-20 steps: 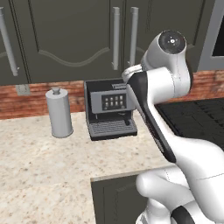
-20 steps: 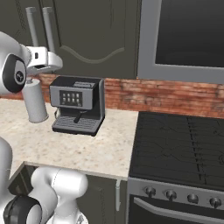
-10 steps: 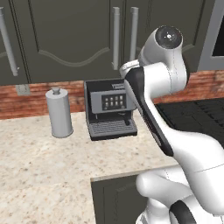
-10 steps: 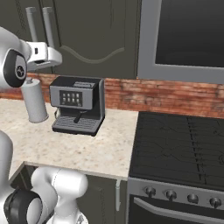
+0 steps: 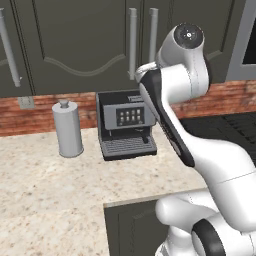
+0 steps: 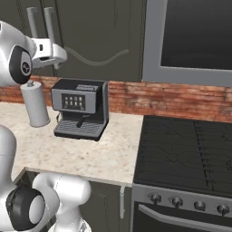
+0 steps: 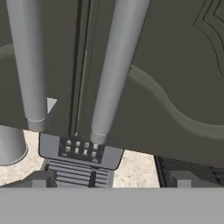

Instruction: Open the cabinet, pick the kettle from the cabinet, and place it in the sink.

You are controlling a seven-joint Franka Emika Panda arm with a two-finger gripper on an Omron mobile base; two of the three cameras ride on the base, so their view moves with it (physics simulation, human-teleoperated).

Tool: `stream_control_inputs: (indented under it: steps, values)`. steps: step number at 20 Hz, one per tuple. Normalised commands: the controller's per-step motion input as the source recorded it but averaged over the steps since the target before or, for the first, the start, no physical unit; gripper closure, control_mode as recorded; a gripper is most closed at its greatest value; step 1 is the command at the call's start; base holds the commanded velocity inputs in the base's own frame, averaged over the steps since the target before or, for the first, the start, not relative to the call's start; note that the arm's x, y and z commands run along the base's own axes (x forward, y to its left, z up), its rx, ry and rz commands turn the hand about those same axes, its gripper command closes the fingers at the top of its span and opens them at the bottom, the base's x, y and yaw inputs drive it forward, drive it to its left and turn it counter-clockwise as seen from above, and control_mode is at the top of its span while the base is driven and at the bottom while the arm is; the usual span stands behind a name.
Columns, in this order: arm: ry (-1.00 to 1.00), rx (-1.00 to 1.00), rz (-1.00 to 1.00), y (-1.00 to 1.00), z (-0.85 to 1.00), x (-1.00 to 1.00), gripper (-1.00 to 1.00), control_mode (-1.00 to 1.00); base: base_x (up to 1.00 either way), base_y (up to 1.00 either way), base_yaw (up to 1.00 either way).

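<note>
Cabinet (image 5: 75, 45) doors are what I'm facing: dark grey-green, each with an arched raised panel, both shut, hanging on the wall above the desk (image 5: 45, 200). I count two long silver bar handles (image 7: 116, 70) standing side by side at the seam where the two doors meet, plus a third handle (image 5: 10, 50) further off on the left edge of the left base view. From the hand view the pair of handles runs down close in front of me, slightly slanted because the hand is rolled, with the door seam between them. My fingers (image 7: 107, 181) are spread wide with nothing between them; their two light grey tips sit low in the hand view, one either side of the handles' lower ends, touching neither. In the right base view the hand (image 6: 50, 50) sits up at cabinet height just beside those handles. On the speckled beige desk, against the red brick strip at its back edge, I count one black coffee machine (image 5: 125, 122) under the handles and one tall grey cylinder with a knob (image 5: 67, 127) to its left, the two apart. One black stove (image 6: 186, 154) adjoins the desk's right edge, under one dark framed panel (image 6: 195, 36).
</note>
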Motion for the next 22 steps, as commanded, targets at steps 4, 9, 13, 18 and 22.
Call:
stream_control_inputs:
  steps: [4,9,13,18,22]
  values:
    - [-0.02,0.01,0.0,0.05,0.04,0.29,-1.0,-1.0,0.0,0.0,0.0]
    - [0.0,0.03,0.0,0.06,0.0,0.31,-1.0,-1.0,0.0,0.0,0.0]
    - [-0.05,0.02,0.0,0.09,0.0,0.31,-1.0,-1.0,0.0,0.0,0.0]
    - [-0.04,0.04,0.0,0.06,0.0,0.32,-1.0,-1.0,0.0,0.0,0.0]
    - [-0.04,0.04,0.0,0.04,0.0,0.32,-1.0,-1.0,0.0,0.0,0.0]
